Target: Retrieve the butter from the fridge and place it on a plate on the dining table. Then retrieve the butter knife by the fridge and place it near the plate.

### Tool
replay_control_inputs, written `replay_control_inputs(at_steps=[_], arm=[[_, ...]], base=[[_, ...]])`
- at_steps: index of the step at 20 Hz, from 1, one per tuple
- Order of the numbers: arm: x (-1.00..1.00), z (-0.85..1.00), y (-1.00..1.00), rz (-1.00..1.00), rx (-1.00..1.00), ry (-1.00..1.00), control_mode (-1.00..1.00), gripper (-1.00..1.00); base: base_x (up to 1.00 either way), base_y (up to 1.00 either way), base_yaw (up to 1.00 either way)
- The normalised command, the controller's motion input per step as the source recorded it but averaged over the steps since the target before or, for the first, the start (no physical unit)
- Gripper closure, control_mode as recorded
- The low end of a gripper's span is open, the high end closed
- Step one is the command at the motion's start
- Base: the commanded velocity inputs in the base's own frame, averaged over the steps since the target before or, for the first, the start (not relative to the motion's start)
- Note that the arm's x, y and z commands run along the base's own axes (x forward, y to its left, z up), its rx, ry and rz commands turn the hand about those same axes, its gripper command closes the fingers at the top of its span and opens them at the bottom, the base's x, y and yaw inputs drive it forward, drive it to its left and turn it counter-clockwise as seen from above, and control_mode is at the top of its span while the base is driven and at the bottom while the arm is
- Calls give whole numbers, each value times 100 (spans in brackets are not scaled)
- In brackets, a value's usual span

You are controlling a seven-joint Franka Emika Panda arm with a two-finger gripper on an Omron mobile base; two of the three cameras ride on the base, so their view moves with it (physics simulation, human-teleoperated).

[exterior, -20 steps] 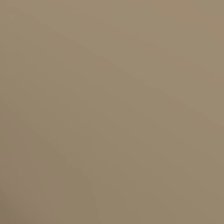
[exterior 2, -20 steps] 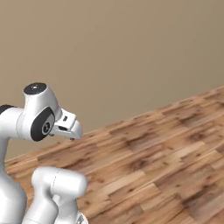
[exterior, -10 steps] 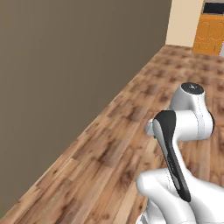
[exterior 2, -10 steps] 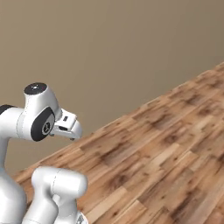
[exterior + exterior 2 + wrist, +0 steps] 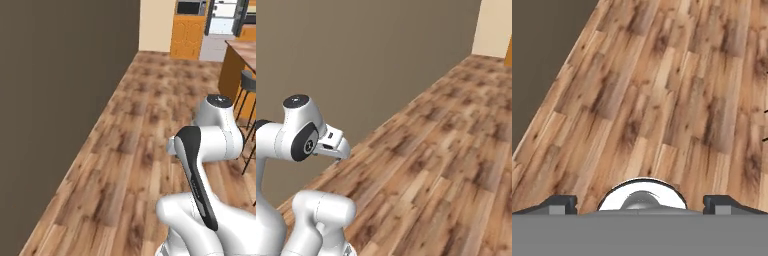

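Base: drive along the brown wood-plank floor (image 5: 135, 150) toward the far orange cabinets (image 5: 187, 37).
Fingers: two-finger gripper (image 5: 640, 202) spread wide, empty.
Table: reddish-brown marbled dining table (image 5: 242, 49) far right; butter unseen.

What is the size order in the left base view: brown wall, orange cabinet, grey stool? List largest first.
brown wall, nearest the camera
orange cabinet, far off
grey stool, cut by the edge

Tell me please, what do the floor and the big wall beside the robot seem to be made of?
The floor looks like wood planks with a low sheen: brown boards of mixed tones with dark grain patches and visible seams. The wall seems painted plaster or a flat panel, matte grey-brown, with no texture or joints to tell more.
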Motion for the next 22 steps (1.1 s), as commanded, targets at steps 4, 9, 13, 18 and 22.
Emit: replay_control_inputs(at_steps=[4,9,13,18,22], arm=[[0,0,0,0,0,0,100,-100],[0,0,0,0,0,0,100,-100],[0,0,0,0,0,0,100,-100],[0,0,0,0,0,0,100,-100],[0,0,0,0,0,0,100,-100]], base=[[100,17,-43],[100,17,-43],[100,15,-43],[100,13,-42],[89,36,-35]])
